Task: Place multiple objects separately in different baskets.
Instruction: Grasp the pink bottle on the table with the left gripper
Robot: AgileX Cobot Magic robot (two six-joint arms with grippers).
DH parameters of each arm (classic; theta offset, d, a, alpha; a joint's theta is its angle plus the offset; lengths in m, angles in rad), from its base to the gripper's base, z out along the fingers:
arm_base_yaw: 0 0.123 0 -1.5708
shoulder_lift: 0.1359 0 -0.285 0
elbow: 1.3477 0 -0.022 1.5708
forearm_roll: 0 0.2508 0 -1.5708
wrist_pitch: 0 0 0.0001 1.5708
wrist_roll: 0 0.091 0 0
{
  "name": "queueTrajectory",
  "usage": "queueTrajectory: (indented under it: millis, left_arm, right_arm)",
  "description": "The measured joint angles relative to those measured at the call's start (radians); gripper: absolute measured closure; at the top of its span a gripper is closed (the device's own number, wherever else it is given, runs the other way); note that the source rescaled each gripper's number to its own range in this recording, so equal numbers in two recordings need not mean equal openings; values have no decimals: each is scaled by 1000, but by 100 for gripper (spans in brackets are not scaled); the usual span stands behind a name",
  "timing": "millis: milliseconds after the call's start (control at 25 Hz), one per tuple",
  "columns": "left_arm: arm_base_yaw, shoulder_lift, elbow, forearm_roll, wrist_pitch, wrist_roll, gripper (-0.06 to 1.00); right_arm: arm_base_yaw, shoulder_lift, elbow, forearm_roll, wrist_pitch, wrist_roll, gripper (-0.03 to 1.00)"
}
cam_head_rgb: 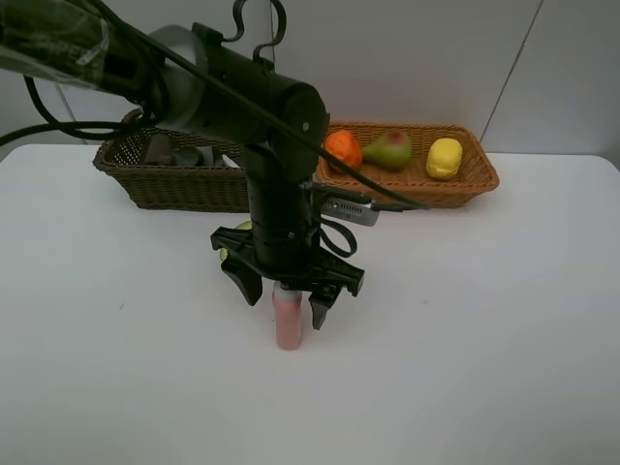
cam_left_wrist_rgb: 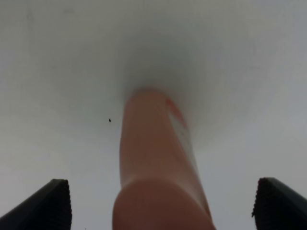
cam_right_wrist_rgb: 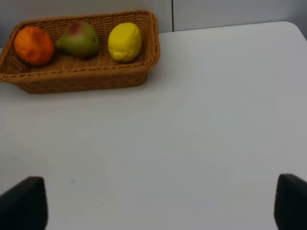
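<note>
The left wrist view shows the left gripper (cam_left_wrist_rgb: 160,203) jaws spread wide, clear of the small pink bottle (cam_left_wrist_rgb: 156,158); arm points straight down.

A white table (cam_head_rgb: 504,368) fills most of the high view, its top plain and matte, with a tiny dark speck (cam_head_rgb: 121,307) near its left edge and another small speck (cam_head_rgb: 424,302) right of centre. Behind the table's far edge stands a pale grey wall (cam_head_rgb: 417,58), crossed by a thin dark seam (cam_head_rgb: 511,73) that runs slantwise down to the left
</note>
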Motion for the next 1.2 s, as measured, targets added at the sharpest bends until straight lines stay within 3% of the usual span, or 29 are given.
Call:
queueTrajectory:
  millis: [120,200,360,600,1200]
  left_arm:
    - [0,0,0,1,1,0,-2]
    - [0,0,0,1,1,0,8]
    - [0,0,0,3,2,1,56]
    - [0,0,0,3,3,83,55]
    - [0,-11,-1,0,52,97,55]
  right_arm:
    - [0,0,0,0,0,0,-3]
    - [0,0,0,0,0,0,-3]
    - [0,0,0,0,0,0,-3]
    - [0,0,0,1,0,0,-3]
    - [0,0,0,1,0,0,-3]
